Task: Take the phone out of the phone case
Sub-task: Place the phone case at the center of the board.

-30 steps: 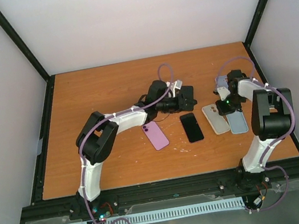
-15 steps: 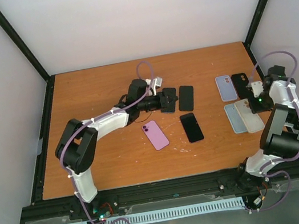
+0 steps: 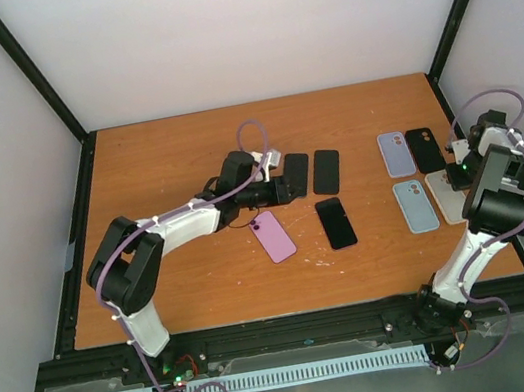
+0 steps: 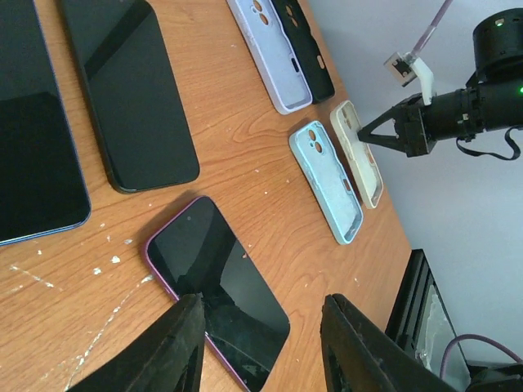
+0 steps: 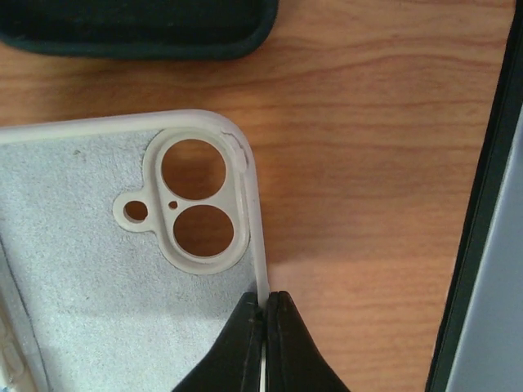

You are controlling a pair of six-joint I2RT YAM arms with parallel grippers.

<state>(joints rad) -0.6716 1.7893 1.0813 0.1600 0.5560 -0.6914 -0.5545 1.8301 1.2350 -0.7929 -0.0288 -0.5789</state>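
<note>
I saw bright, even overhead light, faint shadows on the table, pale sheen on the black phone upper left, right gripper slightly soft at the bottom.

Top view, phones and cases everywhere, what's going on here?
The right gripper is pinched shut on the rim of the empty cream case at the right side of the table, next to the lavender case, black case and light blue case, also empty. The left gripper hovers open by the phones mid-table, holding nothing.

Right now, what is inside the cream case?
Cream case: only grey lining, table wood showing through its camera holes. The right gripper covers some rim; the rest runs out of frame.
</note>
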